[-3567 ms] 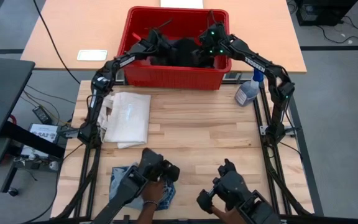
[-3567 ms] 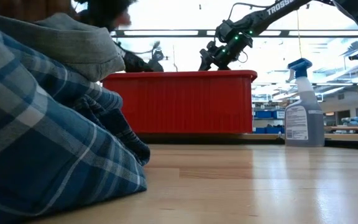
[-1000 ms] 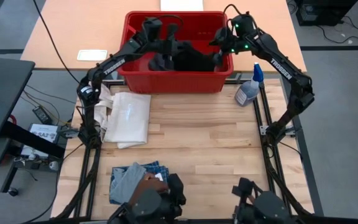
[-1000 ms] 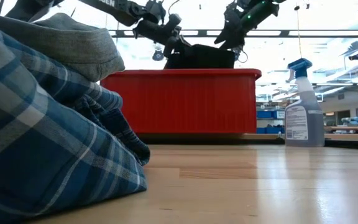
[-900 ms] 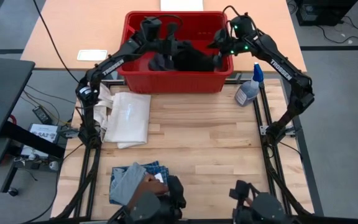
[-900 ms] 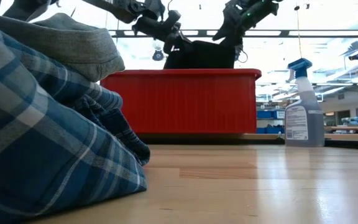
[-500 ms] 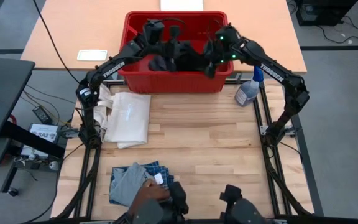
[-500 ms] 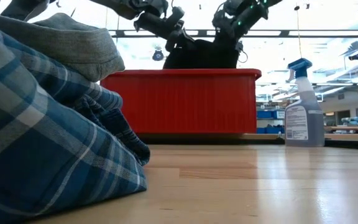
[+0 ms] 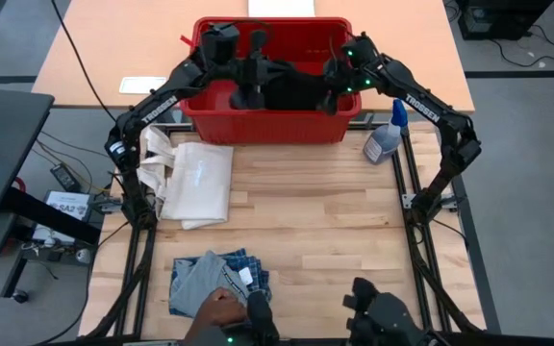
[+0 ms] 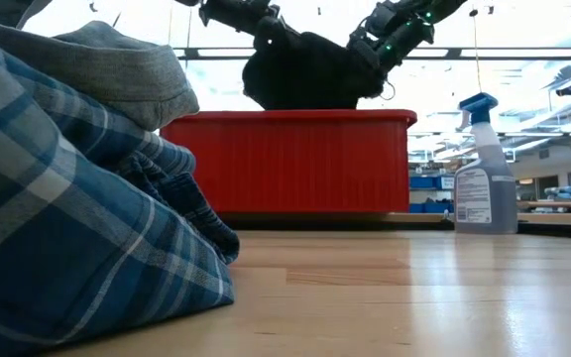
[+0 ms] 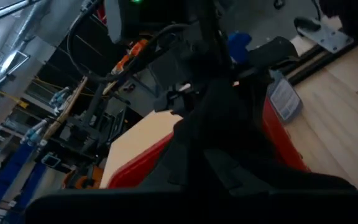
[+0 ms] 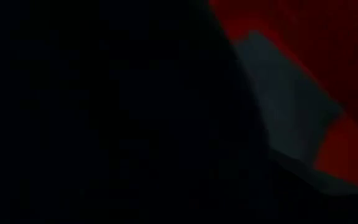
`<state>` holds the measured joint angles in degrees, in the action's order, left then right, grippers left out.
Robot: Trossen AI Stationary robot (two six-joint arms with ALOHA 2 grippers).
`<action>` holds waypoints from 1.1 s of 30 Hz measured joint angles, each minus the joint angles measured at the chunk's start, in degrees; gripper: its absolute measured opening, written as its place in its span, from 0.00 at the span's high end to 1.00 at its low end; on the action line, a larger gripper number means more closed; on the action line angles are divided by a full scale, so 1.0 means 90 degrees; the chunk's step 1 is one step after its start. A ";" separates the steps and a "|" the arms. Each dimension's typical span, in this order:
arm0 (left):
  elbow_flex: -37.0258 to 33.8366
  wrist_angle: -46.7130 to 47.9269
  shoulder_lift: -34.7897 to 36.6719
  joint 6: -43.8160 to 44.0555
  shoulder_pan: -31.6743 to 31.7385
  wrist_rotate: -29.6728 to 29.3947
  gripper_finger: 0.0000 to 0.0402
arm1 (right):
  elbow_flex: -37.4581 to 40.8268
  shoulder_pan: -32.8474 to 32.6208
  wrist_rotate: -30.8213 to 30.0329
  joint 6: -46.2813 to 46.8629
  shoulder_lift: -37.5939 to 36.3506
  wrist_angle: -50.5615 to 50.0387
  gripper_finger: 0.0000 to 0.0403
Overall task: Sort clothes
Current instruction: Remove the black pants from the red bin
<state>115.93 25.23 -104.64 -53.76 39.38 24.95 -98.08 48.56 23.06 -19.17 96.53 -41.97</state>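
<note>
Two dark robot arms reached over a red plastic bin (image 9: 258,123) at the far edge of a pale wooden table (image 9: 315,221). Between them hung a soft, bulky black garment (image 10: 300,71), lifted above the bin's rim. The left gripper (image 9: 251,77) was clenched on one side of the fabric. The right gripper (image 9: 333,88) pressed against the other side; whether its fingers gripped the cloth could not be told. Its wrist view showed only dark fabric against the bin's ribbed red wall. At the near table edge lay a blue-and-white plaid cloth (image 9: 241,267), folded, with a grey garment (image 9: 198,281) on top and a person's hand (image 9: 215,309) held above them. A flat white tote bag (image 9: 196,181) lay at the left, and a clear spray bottle (image 9: 387,139) stood right of the bin.
</note>
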 joint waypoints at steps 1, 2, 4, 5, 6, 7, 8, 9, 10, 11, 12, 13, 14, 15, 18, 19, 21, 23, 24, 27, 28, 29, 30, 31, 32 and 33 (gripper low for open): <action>0.0001 0.0010 0.0005 0.0067 0.0005 0.0017 0.96 | 0.0000 -0.0032 0.0170 0.0030 0.0000 0.0179 0.39; 0.0001 0.0037 0.0005 0.0147 0.0007 0.0022 0.96 | 0.0000 -0.0076 0.0303 0.0089 0.0000 0.0349 0.44; 0.0001 0.0109 0.0002 0.0219 0.0003 0.0025 0.96 | 0.0000 -0.0189 0.0471 0.0160 0.0000 0.0667 0.54; 0.0001 0.0128 0.0002 0.0231 -0.0012 0.0027 0.96 | 0.0000 -0.0241 0.0529 0.0164 0.0000 0.0755 0.59; 0.0001 0.0136 0.0002 0.0239 -0.0030 0.0026 0.96 | 0.0000 -0.0289 0.0545 0.0162 0.0000 0.0812 0.65; 0.0001 0.0141 0.0022 0.0260 -0.0043 0.0010 0.96 | 0.0000 -0.0332 0.0545 0.0159 0.0000 0.0836 0.71; -0.0001 0.0181 0.0058 0.0324 -0.0046 -0.0048 0.96 | 0.0000 -0.0357 0.0548 0.0154 0.0000 0.0827 0.78; -0.0002 0.0218 0.0097 0.0381 -0.0045 -0.0173 0.96 | 0.0000 -0.0367 0.0556 0.0152 0.0000 0.0820 0.84; -0.0002 0.0223 0.0154 0.0449 -0.0046 -0.0255 0.96 | 0.0000 -0.0372 0.0574 0.0156 -0.0005 0.0813 0.87; -0.0002 0.0223 0.0214 0.0540 -0.0044 -0.0315 0.96 | 0.0000 -0.0370 0.0601 0.0172 -0.0025 0.0800 0.88; -0.0002 0.0226 0.0282 0.0680 -0.0041 -0.0346 0.96 | 0.0000 -0.0370 0.0613 0.0173 -0.0056 0.0786 0.88; -0.0002 0.0231 0.0347 0.0823 -0.0032 -0.0373 0.96 | -0.0016 -0.0372 0.0618 0.0189 -0.0103 0.0779 0.88; -0.0002 0.0235 0.0404 0.0917 -0.0032 -0.0384 0.96 | -0.0053 -0.0381 0.0618 0.0221 -0.0142 0.0783 0.88; -0.0002 0.0256 0.0469 0.0980 -0.0032 -0.0384 0.96 | -0.0119 -0.0415 0.0618 0.0232 -0.0173 0.0775 0.88; -0.0002 0.0334 0.0654 0.1025 -0.0110 -0.0374 0.96 | -0.0412 -0.0571 0.0613 0.0232 -0.0219 0.0706 0.87; -0.0002 0.0321 0.0699 0.1026 -0.0145 -0.0372 0.96 | -0.0550 -0.0647 0.0614 0.0232 -0.0219 0.0696 0.86; -0.0002 0.0328 0.0808 0.1083 -0.0193 -0.0375 0.96 | -0.0833 -0.0793 0.0684 0.0227 -0.0221 0.0646 0.86; -0.0002 0.0359 0.0923 0.1273 -0.0261 -0.0426 0.96 | -0.1046 -0.0950 0.0737 0.0221 -0.0238 0.0583 0.86; -0.0002 0.0414 0.0993 0.1469 -0.0283 -0.0432 0.96 | -0.1127 -0.1028 0.0742 0.0218 -0.0240 0.0519 0.86; -0.0002 0.0805 0.1202 0.2014 -0.0382 -0.0453 0.96 | -0.1273 -0.1265 0.0862 0.0232 -0.0240 0.0300 0.86; -0.0002 0.0973 0.1271 0.2160 -0.0429 -0.0454 0.96 | -0.1277 -0.1358 0.0948 0.0241 -0.0240 0.0257 0.86; -0.0002 0.1169 0.1347 0.2280 -0.0479 -0.0454 0.96 | -0.1280 -0.1459 0.1040 0.0272 -0.0240 0.0215 0.86; -0.0002 0.1378 0.1414 0.2422 -0.0540 -0.0454 0.96 | -0.1280 -0.1566 0.1131 0.0298 -0.0240 0.0156 0.86; -0.0002 0.1568 0.1478 0.2588 -0.0613 -0.0452 0.96 | -0.1280 -0.1675 0.1204 0.0315 -0.0240 0.0075 0.86; -0.0002 0.1749 0.1549 0.2760 -0.0686 -0.0454 0.96 | -0.1280 -0.1795 0.1252 0.0338 -0.0240 0.0012 0.86; -0.0002 0.1955 0.1611 0.2938 -0.0755 -0.0456 0.96 | -0.1280 -0.1923 0.1278 0.0353 -0.0240 -0.0068 0.86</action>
<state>115.92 42.82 -90.14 -27.32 32.58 20.85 -109.60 31.25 34.57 -15.99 94.37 -42.59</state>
